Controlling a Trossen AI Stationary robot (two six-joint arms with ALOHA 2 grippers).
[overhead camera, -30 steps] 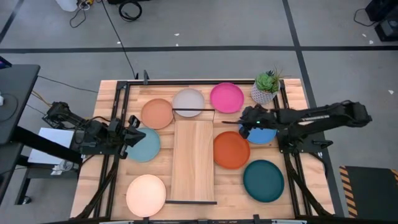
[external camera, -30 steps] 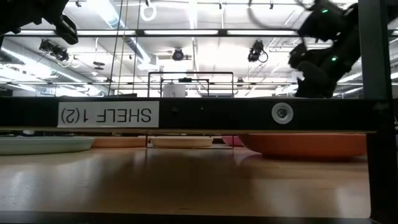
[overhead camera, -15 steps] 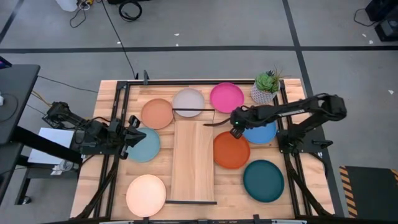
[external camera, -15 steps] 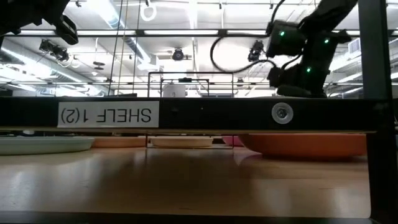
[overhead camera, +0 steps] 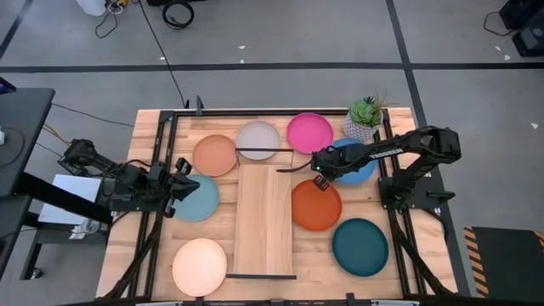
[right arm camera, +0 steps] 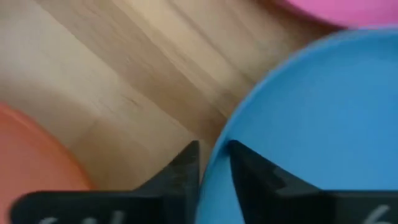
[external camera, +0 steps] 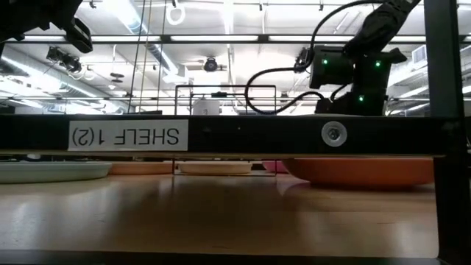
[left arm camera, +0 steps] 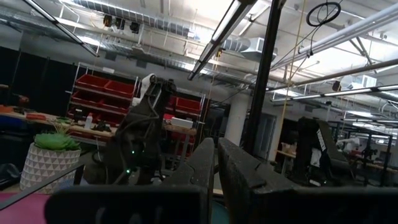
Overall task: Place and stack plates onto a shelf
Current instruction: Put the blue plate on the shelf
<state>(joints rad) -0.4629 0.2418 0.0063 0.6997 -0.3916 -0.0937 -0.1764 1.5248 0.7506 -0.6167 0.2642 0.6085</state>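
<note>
Eight plates show in the high view: tan (overhead camera: pixel 214 155), grey (overhead camera: pixel 257 140), magenta (overhead camera: pixel 310 133), blue (overhead camera: pixel 355 161), orange (overhead camera: pixel 316 206), dark teal (overhead camera: pixel 359 246), light teal (overhead camera: pixel 201 199) and peach (overhead camera: pixel 200 266). The light-wood shelf board (overhead camera: pixel 263 217) lies between them, with black bars at its ends. My right gripper (overhead camera: pixel 320 167) is shut on the blue plate's left rim, between the magenta and orange plates. My left gripper (overhead camera: pixel 182 182) hangs shut above the light teal plate's left part, touching nothing. My right gripper pinches the blue plate's rim (right arm camera: pixel 214 163) on the side facing the shelf, one finger (right arm camera: pixel 185 167) outside the rim and the other finger (right arm camera: pixel 252 171) on the plate's upper face. The fingers come from the table's right. Whether the plate is clear of the table, I cannot tell.
A potted green plant (overhead camera: pixel 364 119) stands at the far right, close to the blue plate's far rim. The black frame bar labelled SHELF 1(2) (external camera: pixel 221 136) crosses the low view, with the orange plate (external camera: pixel 360 171) behind it. The shelf board carries no plates.
My right gripper has moved down to the blue plate's left rim. The blue plate has shifted toward the far edge, nearer the plant and the magenta plate.
</note>
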